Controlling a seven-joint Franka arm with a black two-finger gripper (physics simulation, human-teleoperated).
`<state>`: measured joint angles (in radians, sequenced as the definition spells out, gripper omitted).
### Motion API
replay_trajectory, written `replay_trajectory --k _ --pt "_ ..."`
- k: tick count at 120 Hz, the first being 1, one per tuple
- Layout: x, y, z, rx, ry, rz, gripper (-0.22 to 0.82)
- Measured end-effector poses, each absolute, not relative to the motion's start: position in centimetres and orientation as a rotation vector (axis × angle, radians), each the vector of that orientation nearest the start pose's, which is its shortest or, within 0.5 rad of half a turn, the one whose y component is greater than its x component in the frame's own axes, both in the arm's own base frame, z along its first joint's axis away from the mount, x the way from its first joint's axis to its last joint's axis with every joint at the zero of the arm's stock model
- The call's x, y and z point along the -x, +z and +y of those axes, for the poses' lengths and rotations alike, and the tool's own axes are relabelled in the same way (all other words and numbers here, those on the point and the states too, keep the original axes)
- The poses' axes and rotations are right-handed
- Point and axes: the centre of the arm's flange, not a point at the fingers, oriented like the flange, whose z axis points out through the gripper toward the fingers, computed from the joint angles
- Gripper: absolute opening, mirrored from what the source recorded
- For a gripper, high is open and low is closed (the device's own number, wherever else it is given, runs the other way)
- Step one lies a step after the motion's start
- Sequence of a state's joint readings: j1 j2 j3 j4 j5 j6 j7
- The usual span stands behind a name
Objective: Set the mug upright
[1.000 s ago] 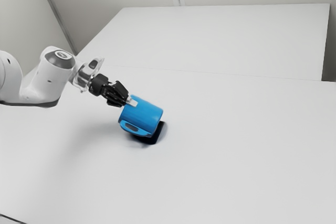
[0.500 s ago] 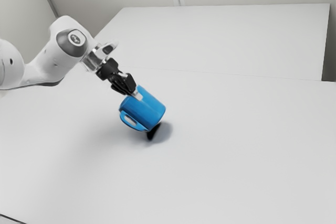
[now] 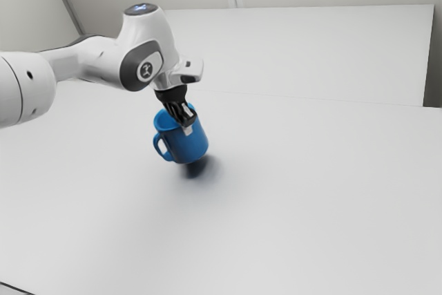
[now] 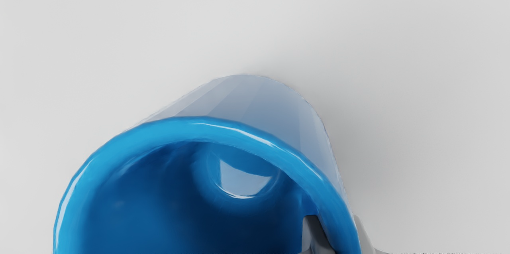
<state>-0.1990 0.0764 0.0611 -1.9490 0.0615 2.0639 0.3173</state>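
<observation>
That claw (image 4: 338,233) has its fingers closed on the mug's wall, one inside the rim (image 4: 191,128) and one outside, only the wall's thickness apart. Over the past second the arm has swung up and over, and the blue mug (image 3: 185,144) has rolled from well over on its side to a modest lean, mouth now upward, handle (image 3: 159,147) toward the exterior view's left. Its shadow (image 3: 196,168) suggests it hangs just above the table (image 3: 297,191). So it's nearly upright, I'd say, wanting a little more turning before being lowered.
</observation>
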Motion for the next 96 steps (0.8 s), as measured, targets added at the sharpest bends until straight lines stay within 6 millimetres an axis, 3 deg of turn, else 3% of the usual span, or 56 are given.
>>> replay_trajectory --k 29,96 --pt "-56.8 43.5 -7.2 2.978 0.016 0.558 -0.18" --pt "-57.3 39.4 -7.4 3.005 0.139 0.3 -0.18"
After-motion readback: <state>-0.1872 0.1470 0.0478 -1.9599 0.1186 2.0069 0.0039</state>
